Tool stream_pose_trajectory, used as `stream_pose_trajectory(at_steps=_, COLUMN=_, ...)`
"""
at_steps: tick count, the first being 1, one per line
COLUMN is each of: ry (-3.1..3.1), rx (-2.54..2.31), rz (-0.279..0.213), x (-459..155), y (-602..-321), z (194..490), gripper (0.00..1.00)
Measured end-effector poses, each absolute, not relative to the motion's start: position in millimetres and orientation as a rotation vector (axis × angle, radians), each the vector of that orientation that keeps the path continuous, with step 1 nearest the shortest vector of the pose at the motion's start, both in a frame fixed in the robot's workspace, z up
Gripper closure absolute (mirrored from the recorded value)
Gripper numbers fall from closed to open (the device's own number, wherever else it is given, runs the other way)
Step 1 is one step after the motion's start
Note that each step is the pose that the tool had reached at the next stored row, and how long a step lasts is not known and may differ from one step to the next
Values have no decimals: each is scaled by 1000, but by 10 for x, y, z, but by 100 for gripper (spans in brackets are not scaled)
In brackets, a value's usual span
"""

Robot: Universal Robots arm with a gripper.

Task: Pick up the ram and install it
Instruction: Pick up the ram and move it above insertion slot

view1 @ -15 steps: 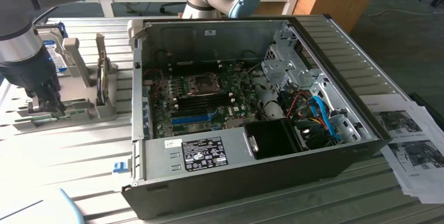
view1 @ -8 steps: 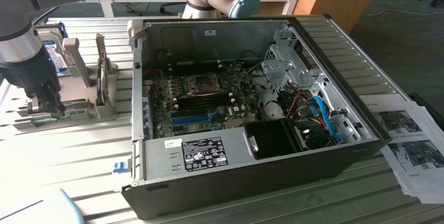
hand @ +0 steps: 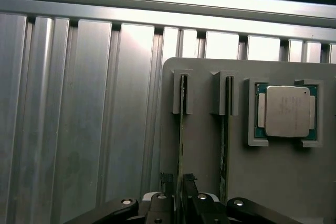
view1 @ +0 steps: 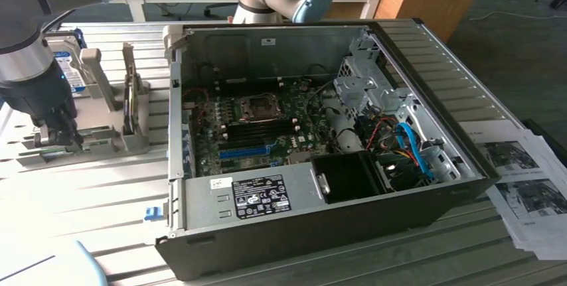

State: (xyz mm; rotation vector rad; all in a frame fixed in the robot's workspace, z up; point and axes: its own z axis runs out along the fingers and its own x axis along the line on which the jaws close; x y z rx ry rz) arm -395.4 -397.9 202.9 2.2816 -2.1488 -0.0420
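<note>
- Ram [hand: 181, 140] stands on edge in a slot near one corner of a grey holder [hand: 205, 156];
- Gripper [hand: 178, 181] fingers slightly apart, straddling the ram near its middle;
- Holder rests on the tabletop [hand: 79, 108], beside an open computer case [view1: 310, 133].

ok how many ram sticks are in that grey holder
2. The first ram stick stands in the holder slot farther from the processor, at the gripper; the second ram stick stands in the slot beside the processor.
</note>
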Motion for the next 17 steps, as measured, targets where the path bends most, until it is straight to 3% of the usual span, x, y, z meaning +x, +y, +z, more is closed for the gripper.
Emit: stream_pose_trajectory(at_steps=17, ry=-2150, rx=2281, rz=-42, x=-3924, y=-3970, z=2029, gripper=80)
